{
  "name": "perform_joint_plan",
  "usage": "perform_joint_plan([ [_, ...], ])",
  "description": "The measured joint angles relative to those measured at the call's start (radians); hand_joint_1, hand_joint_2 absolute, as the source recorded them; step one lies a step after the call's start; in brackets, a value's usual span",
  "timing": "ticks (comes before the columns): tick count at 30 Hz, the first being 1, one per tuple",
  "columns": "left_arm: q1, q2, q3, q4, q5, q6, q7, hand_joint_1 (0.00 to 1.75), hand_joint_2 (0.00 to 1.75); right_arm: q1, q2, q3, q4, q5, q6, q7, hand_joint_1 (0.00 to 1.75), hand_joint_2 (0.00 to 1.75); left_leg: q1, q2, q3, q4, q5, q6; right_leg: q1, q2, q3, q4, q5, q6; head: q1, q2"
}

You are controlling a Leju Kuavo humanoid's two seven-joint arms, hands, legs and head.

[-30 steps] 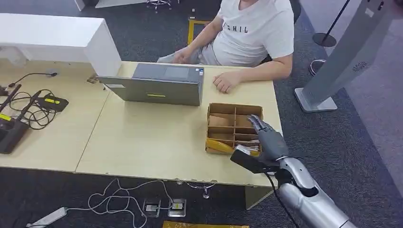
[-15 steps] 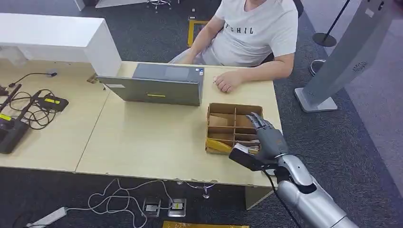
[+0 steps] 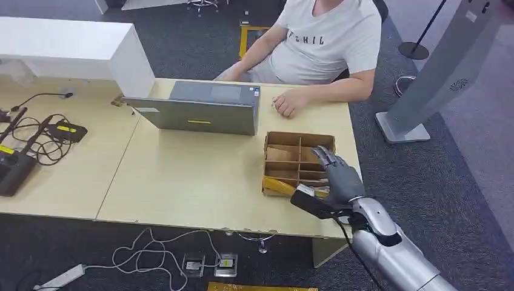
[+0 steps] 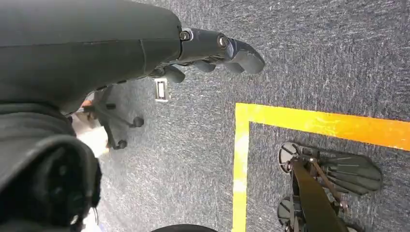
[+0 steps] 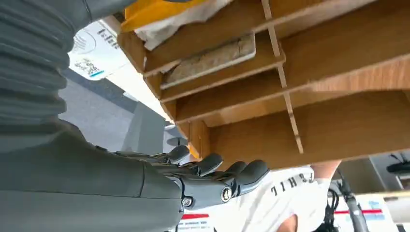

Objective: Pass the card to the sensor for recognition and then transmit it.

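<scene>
- The right hand (image 3: 339,176) is hovering over the near right part of the cardboard tray (image 3: 276,140), fingers stretched forward and slightly apart, holding nothing; judging by the pose, it is lining up to reach into a slot for a card.
- In the right wrist view, a flat greyish card (image 5: 212,60) is lying in one narrow slot of the tray, next to the slot holding a yellow and white bundle (image 5: 159,12); this is probably the card to pick, though I cannot tell for certain.
- The left hand (image 4: 212,53) is hanging beside the body above the carpet, fingers open and extended, holding nothing.
- The tray is sitting by the table's (image 3: 182,176) right edge, within the right arm's reach, which suits a one-handed pick.
- A person (image 3: 321,42) is sitting across the table, one forearm resting on it, well placed to receive a card.
- An open laptop (image 3: 200,109) is lying beside the tray; cables and dark devices (image 3: 36,139) are crowding the far left.
- The room is carpeted dark grey, with a yellow floor line (image 4: 309,123).
</scene>
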Motion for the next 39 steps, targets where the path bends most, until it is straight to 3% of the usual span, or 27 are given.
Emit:
perform_joint_plan([
  [3,0.000,0.000,0.000,0.000,0.003,0.003,0.000,0.00,0.00,0.000,0.003,0.007,0.000,0.010,0.013,0.006,0.00,1.75,0.000,0.000,0.000,0.000,0.000,0.000,0.000,0.000,0.000,0.000,0.000,0.000,0.000,0.000],
  [4,0.000,0.000,0.000,0.000,0.003,0.003,0.000,0.00,0.00,0.000,0.004,0.008,0.000,0.011,0.014,0.009,1.33,1.75,0.000,0.000,0.000,0.000,0.000,0.000,0.000,0.000,0.000,0.000,0.000,0.000,0.000,0.000],
  [5,0.000,0.000,0.000,0.000,0.003,0.003,0.000,0.00,0.00,0.000,0.005,0.008,0.000,0.012,0.017,0.010,1.75,1.75,0.000,0.000,0.000,0.000,0.000,0.000,0.000,0.000,0.000,0.000,0.000,0.000,0.000,0.000],
  [14,0.000,0.006,0.000,0.000,0.002,-0.004,0.000,0.00,0.00,-0.001,0.005,0.009,0.000,0.000,0.062,0.023,1.75,1.75,0.000,0.000,0.000,0.000,0.000,0.000,0.000,0.000,0.000,0.000,0.000,0.000,0.000,0.000],
  [39,0.000,0.017,-0.002,0.000,-0.005,-0.003,0.013,0.00,0.00,0.001,0.000,0.000,0.000,0.038,0.035,0.029,1.75,1.75,0.000,0.000,0.000,0.000,0.000,0.000,0.000,0.000,0.000,0.000,0.000,0.000,0.000,0.000],
])
